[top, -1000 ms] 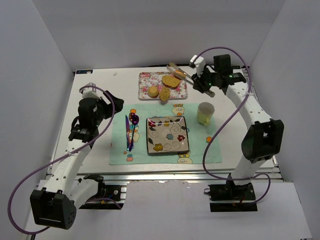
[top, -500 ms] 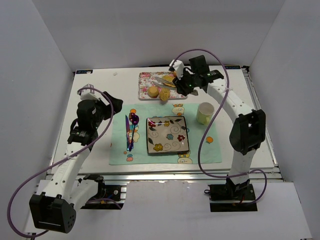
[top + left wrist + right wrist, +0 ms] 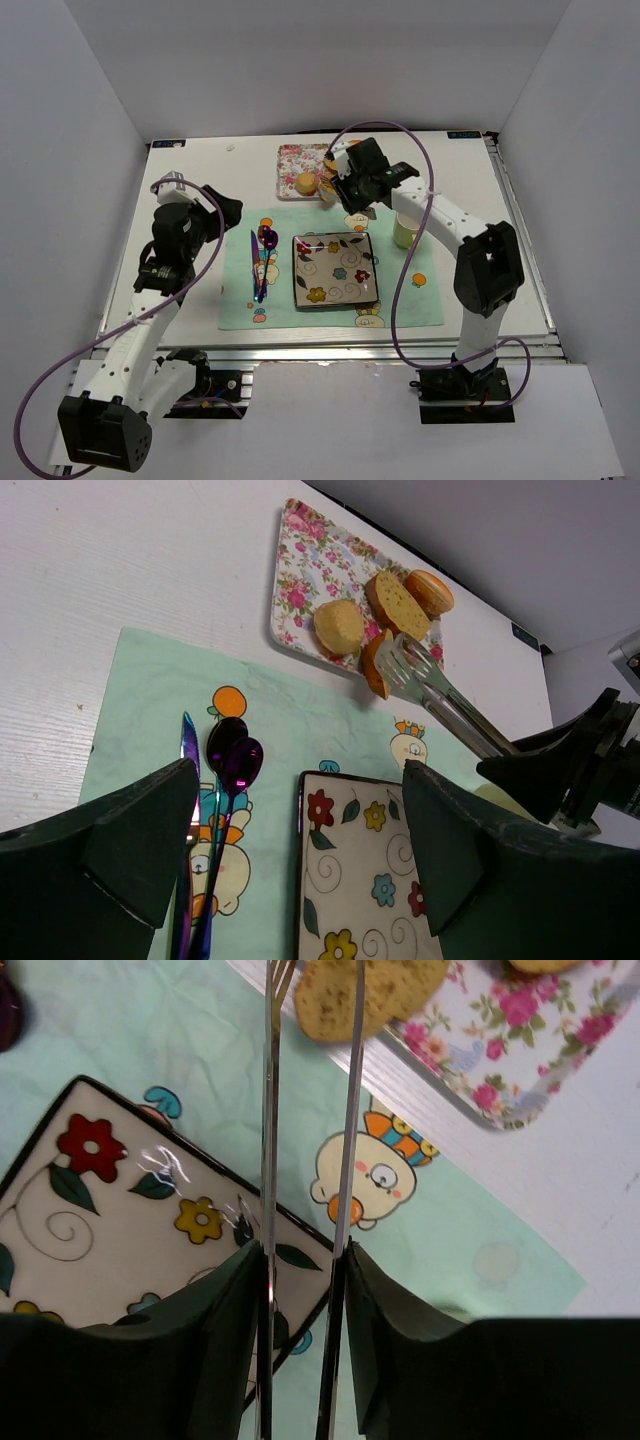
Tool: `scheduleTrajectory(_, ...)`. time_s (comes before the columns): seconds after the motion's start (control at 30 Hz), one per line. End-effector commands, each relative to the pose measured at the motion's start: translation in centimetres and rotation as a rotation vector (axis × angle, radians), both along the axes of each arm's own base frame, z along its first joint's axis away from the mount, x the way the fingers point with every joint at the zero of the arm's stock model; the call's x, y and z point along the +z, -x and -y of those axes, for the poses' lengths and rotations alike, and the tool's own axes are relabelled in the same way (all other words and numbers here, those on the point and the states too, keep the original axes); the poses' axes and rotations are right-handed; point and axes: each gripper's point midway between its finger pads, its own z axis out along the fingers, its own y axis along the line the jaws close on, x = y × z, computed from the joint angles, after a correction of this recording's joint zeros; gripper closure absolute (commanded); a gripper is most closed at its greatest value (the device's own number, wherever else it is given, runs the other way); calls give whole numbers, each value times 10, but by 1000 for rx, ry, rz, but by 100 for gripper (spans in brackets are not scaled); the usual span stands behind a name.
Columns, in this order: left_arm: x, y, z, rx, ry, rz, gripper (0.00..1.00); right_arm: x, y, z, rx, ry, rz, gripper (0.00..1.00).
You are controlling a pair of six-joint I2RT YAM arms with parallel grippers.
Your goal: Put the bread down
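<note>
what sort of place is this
Probably a lab booth staged as a dining spot: blank white walls box in the table, two robot arms stand at its edge, and a placemat holds a plate.

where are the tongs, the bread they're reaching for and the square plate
tongs (image 3: 445, 705), left wrist view, on the metal arms behind the slotted head
bread (image 3: 371, 670), left wrist view, on its brown side left of the tong head
square plate (image 3: 335, 270), top external view, on its bare flowered middle
</note>
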Motion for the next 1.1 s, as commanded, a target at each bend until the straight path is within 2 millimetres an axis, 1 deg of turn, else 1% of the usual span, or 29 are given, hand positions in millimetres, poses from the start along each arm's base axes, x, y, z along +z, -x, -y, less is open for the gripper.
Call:
scheduleTrajectory(0.0,-2,1,-1,7,0,-1,7,26,-5,11,-97,-25,88,58)
scheduleTrajectory(0.03,-1,0,-1,7,1,2,8,20,-3,14,-100,-10,81,58)
scheduleTrajectory(0.1,-2,-1,0,7,4,0,7,17,0,15,-98,-4,78,57)
scheduleTrajectory(0.13,-2,-1,0,7,4,0,8,12,2,16,-100,1,69,57)
scheduleTrajectory(0.3,-2,-1,0,3,1,-1,7,3,3,16,-108,14,58,57)
scheduleTrajectory(0.4,-2,0,-1,5,-1,-2,7,4,5,15,-115,2,46,57)
scheduleTrajectory(0.6,-1,1,-1,10,12,8,7,11,18,9,-125,-45,10,57)
scheduleTrajectory(0.67,0,1,0,7,11,12,7,12,18,8,-137,-45,17,56)
scheduleTrajectory(0.77,1,0,0,7,8,11,7,6,21,7,-147,-41,2,56)
scheduleTrajectory(0.8,1,0,0,7,7,11,7,1,22,7,-170,-36,-9,56)
scheduleTrajectory(0.97,4,1,-1,8,4,14,7,-4,28,-2,-157,-40,-22,55)
scheduleTrajectory(1.07,3,2,-1,11,4,13,8,-7,28,-2,-161,-27,-16,55)
